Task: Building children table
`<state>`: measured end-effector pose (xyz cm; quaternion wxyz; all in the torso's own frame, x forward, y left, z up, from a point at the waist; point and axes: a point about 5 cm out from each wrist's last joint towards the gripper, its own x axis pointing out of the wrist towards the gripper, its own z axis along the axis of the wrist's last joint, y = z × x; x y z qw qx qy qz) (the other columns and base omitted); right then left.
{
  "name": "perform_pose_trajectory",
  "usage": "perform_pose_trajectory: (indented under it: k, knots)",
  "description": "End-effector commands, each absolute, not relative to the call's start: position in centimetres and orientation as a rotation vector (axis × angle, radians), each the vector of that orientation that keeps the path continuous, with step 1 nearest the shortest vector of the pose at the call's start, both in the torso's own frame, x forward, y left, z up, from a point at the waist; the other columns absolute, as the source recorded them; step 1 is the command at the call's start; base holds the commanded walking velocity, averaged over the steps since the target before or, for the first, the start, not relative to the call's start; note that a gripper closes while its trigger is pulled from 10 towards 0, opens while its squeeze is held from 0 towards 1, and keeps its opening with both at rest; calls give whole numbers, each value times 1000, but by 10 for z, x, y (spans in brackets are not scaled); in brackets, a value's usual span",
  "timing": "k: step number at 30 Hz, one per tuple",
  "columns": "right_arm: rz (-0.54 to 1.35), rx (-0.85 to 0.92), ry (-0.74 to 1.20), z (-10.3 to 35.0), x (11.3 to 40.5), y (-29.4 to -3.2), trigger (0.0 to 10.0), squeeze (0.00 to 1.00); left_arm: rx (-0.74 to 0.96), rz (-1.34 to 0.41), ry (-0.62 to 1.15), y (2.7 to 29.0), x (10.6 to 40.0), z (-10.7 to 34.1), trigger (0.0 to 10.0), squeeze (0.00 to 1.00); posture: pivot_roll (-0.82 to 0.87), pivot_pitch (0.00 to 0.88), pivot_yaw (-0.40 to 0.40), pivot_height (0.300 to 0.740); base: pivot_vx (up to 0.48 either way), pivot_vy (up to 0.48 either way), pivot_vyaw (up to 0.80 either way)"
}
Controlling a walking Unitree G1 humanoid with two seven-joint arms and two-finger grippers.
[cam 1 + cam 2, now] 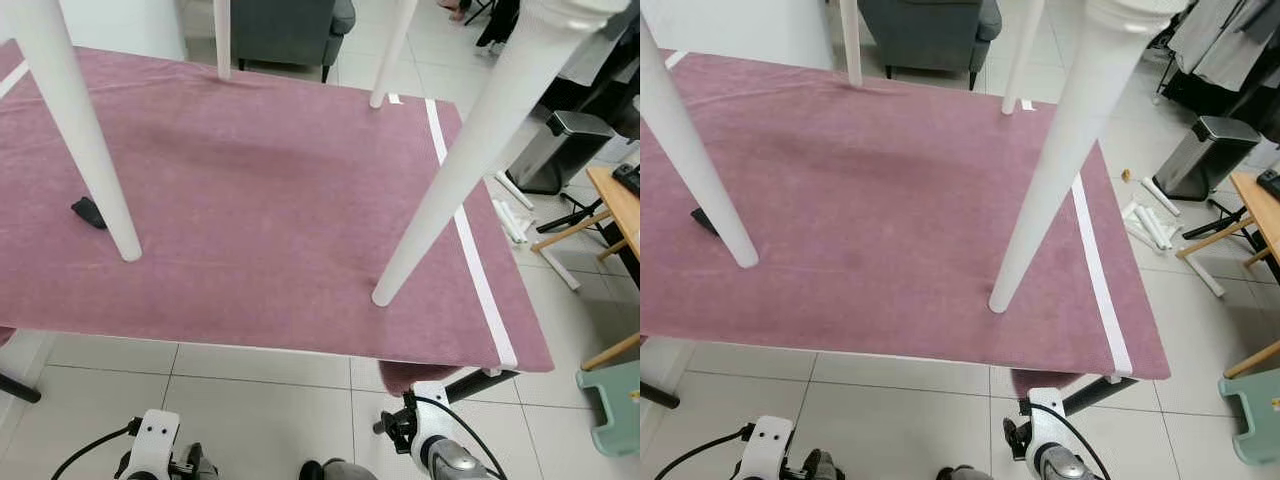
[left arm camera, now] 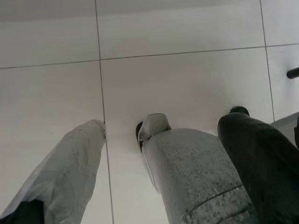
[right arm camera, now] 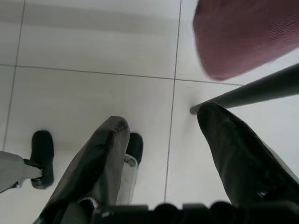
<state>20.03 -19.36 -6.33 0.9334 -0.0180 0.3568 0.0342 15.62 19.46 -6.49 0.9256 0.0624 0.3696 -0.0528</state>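
Four white round table legs stand upright on a maroon cloth-covered tabletop (image 1: 260, 210): near left leg (image 1: 90, 140), near right leg (image 1: 460, 170), far left leg (image 1: 222, 40), far right leg (image 1: 392, 50). A small black part (image 1: 88, 212) lies on the cloth beside the near left leg. Both arms hang below the table's front edge, left wrist (image 1: 150, 450) and right wrist (image 1: 430, 445). The left gripper (image 2: 167, 120) points at the tiled floor, open and holding nothing. My right gripper (image 3: 163, 119) is also open over the floor, near a hanging cloth corner (image 3: 243, 37).
A grey armchair (image 1: 290, 30) stands behind the table. To the right are a metal bin (image 1: 560, 150), loose white parts on the floor (image 1: 515, 215), a wooden piece of furniture (image 1: 615, 210) and a green stool (image 1: 612, 405). A black support bar (image 1: 480, 382) runs under the front right corner.
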Motion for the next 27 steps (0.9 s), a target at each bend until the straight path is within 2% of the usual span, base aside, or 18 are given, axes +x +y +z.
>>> perform_pose_trajectory:
  k: [1,20,27]
  knots:
    - [88,-18,777,-71,189,-192,10000,0,132,-62,805,194,144,-75,10000,0,173,91,-72,740,0,0,0]
    - [143,-45,805,-78,181,-181,10000,0,207,-74,824,188,148,-85,10000,0,179,89,-64,740,0,0,0]
    - [162,-63,797,-78,182,-180,10000,0,202,-75,857,187,143,-90,10000,0,179,94,-67,740,0,377,0]
